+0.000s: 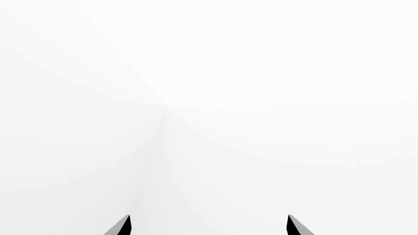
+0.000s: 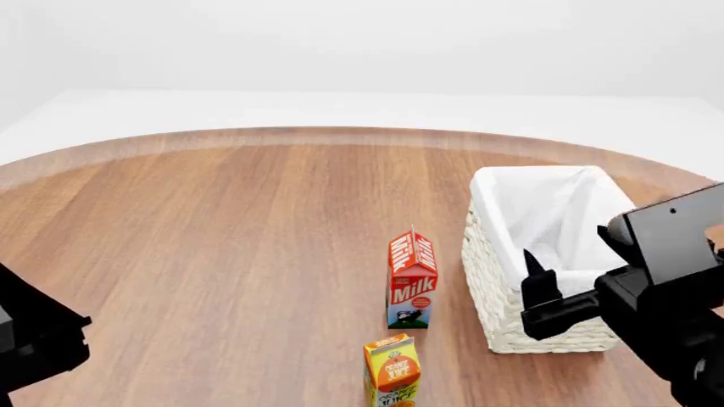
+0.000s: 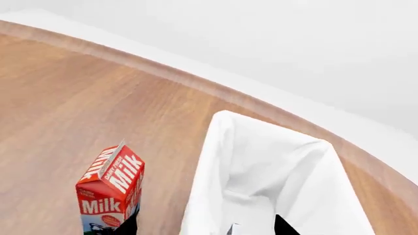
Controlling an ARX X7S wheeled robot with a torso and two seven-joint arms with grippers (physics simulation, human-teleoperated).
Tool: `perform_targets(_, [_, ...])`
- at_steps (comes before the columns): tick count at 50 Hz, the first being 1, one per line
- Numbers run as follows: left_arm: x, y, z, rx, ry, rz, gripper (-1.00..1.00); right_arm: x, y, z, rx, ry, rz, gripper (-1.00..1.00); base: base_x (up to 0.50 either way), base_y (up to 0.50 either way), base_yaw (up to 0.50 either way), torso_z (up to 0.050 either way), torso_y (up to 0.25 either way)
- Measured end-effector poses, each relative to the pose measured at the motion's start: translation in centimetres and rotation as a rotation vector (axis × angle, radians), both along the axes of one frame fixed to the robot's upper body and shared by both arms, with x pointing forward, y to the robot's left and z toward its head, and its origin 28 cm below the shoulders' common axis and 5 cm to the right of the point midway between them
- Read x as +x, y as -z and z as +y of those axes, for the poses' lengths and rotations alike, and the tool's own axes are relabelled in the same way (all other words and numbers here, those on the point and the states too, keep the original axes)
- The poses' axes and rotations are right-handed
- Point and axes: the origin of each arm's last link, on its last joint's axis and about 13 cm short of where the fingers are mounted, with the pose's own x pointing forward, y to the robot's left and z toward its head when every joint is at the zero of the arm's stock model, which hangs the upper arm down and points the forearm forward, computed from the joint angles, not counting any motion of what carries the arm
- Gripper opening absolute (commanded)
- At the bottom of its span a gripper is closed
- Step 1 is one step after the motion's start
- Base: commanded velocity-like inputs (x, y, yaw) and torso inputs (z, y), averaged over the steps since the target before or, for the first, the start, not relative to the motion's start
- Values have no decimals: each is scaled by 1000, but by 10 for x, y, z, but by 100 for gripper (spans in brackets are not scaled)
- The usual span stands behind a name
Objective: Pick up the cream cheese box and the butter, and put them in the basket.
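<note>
You see a round brown wood table (image 2: 226, 237). On it the white basket (image 2: 498, 297) sits at about 4 o'clock. The red milk carton (image 2: 412, 278) stands up just beside it, near 5 o'clock. The orange juice carton (image 2: 392, 370) stands near 6 o'clock.

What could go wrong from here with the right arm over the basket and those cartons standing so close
1. The milk carton stands upright just beside the basket; a sideways swing of the right gripper could tip it.
2. The orange juice carton stands upright at the head view's bottom edge and could be knocked over by either arm.
3. Neither the cream cheese box nor the butter can be made out in any view, so their placement cannot be confirmed.
</note>
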Motion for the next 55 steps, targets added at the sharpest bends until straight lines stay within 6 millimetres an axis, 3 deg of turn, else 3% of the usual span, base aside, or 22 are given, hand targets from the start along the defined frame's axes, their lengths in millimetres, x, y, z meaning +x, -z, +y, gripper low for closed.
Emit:
perform_targets(20, [-1,1,1,-2,-5,2,100,-47,23,46,-6,-235,19,100,0,0,0,0,0])
perform_targets(35, [0,2,3,-7,-8,3,100,-65,46,84,48,-380,82,100,0,0,0,0,0])
perform_targets(55, [-1,3,5,-11,-12,8,100,-83,57,127,154,-507,136,100,0,0,0,0,0])
